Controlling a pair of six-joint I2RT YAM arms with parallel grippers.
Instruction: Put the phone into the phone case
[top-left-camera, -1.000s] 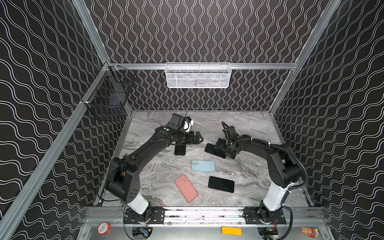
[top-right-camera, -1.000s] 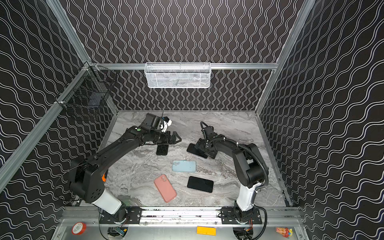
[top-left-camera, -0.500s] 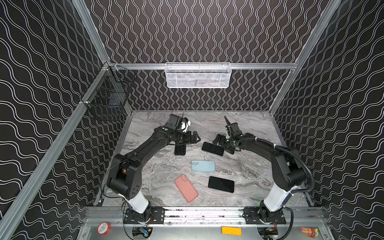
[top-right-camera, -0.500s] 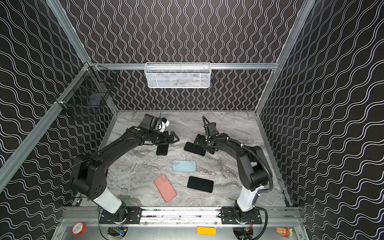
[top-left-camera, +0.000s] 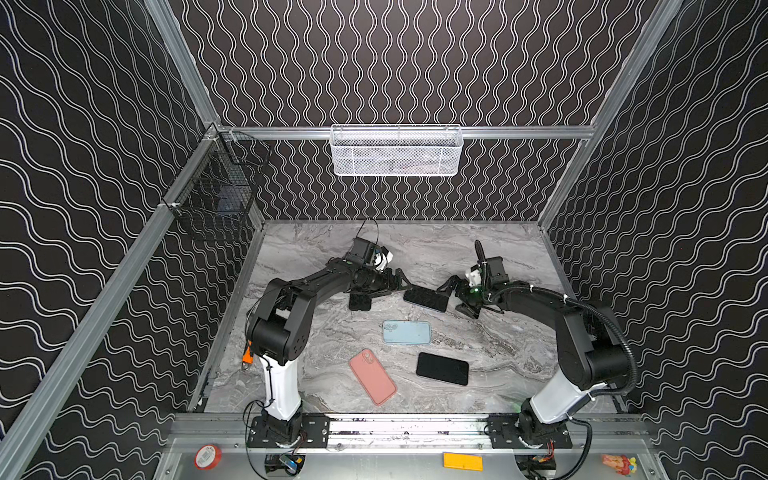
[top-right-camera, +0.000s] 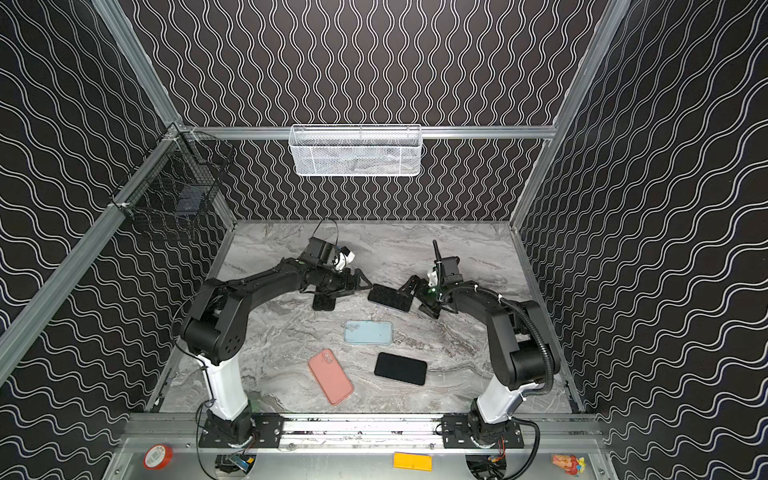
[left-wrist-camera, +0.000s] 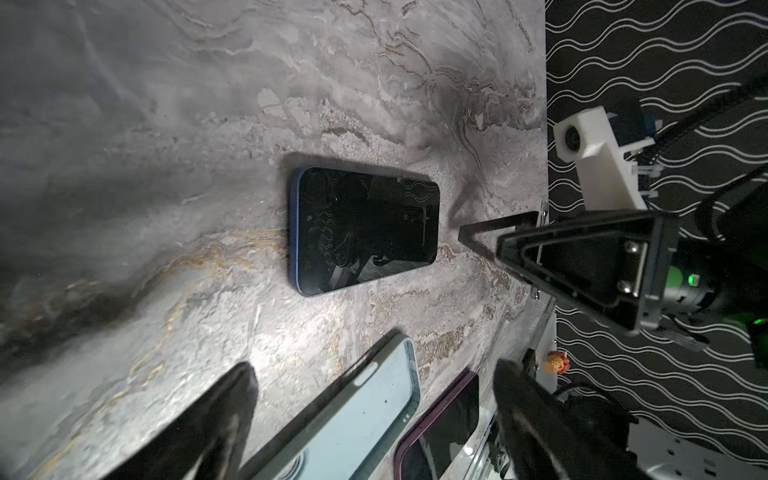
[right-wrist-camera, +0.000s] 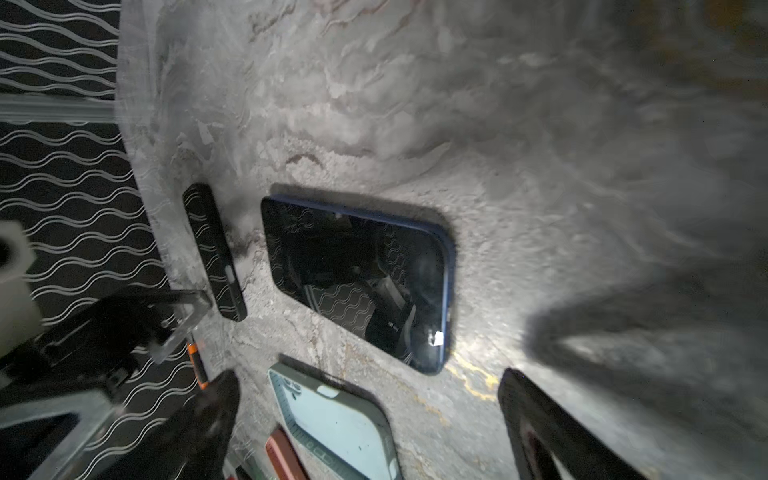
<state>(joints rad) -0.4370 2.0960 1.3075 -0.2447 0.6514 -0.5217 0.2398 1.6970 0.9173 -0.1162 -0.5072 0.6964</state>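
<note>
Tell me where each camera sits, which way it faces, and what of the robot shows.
Top views: high at the front, looking down on the grey marble table; both arms whole, left gripper and right gripper open.
Left wrist: on the left arm, facing the blue-edged black phone; own fingers and right gripper show.
Right wrist: on the right arm, facing that phone; own fingers show.
Shared: both wrist views show the phone and light blue case.
</note>
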